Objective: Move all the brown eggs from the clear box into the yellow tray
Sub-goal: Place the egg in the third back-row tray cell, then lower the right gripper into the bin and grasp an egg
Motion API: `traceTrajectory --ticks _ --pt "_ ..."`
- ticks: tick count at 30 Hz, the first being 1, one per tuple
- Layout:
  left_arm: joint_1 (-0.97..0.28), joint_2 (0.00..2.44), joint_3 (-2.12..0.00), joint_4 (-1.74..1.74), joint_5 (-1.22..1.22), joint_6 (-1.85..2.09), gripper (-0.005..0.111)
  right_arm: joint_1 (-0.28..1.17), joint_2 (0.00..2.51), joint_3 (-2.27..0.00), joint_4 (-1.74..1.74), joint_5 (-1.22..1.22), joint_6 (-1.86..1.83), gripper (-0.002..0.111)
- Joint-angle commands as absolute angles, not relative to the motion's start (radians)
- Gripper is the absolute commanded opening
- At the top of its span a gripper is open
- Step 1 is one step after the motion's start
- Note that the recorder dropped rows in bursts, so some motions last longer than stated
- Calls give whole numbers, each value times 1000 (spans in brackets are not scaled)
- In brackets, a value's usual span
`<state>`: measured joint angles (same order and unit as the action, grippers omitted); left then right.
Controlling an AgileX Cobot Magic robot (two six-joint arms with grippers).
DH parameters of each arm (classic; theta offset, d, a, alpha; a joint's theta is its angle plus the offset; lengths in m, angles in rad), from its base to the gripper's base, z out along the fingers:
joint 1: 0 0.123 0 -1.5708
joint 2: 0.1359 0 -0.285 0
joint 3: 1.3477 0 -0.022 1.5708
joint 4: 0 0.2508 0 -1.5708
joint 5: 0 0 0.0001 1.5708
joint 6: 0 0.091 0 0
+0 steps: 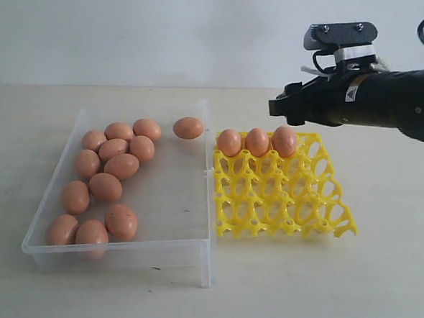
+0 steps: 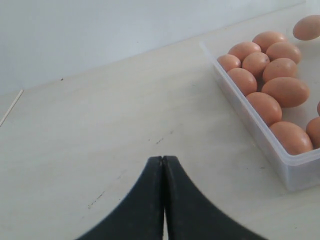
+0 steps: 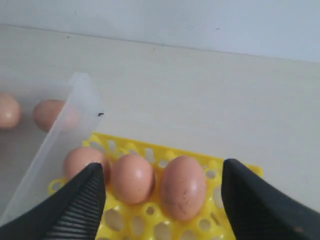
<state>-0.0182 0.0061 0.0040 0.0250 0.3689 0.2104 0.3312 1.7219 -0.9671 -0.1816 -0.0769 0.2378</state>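
The clear box [image 1: 119, 258] holds several brown eggs [image 1: 121, 166], most bunched along its left side and one alone [image 1: 189, 127] near the far right corner. To the right of the box, the yellow tray [image 1: 288, 207] carries three eggs in its far row [image 1: 229, 142] [image 1: 257, 141] [image 1: 284, 141]. My right gripper [image 1: 283, 109] hovers well above the tray. In the right wrist view it [image 3: 162, 170] is open, with its fingers apart on either side of two of the tray eggs [image 3: 183, 186] and touching neither. My left gripper [image 2: 163, 159] is shut and empty over bare table, left of the box [image 2: 255, 132].
The tray's three nearer rows of cups [image 1: 280, 214] are empty. The box's near right corner [image 1: 206, 274] stands close to the tray's near left corner. A pale wall runs behind the table.
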Motion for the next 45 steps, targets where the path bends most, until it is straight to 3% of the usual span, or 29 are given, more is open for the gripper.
traceTrajectory --ticks 1,15,24,45 --pt "-20 0 0 25 361 205 0 397 1642 -970 -190 78 344 64" --pt "-20 0 0 25 361 205 0 624 1854 -1365 -72 606 226 62" --pt "-20 0 0 25 361 205 0 693 2013 -1562 127 713 22 62" --pt "-20 0 0 25 361 205 0 792 2204 -1745 373 884 -161 62"
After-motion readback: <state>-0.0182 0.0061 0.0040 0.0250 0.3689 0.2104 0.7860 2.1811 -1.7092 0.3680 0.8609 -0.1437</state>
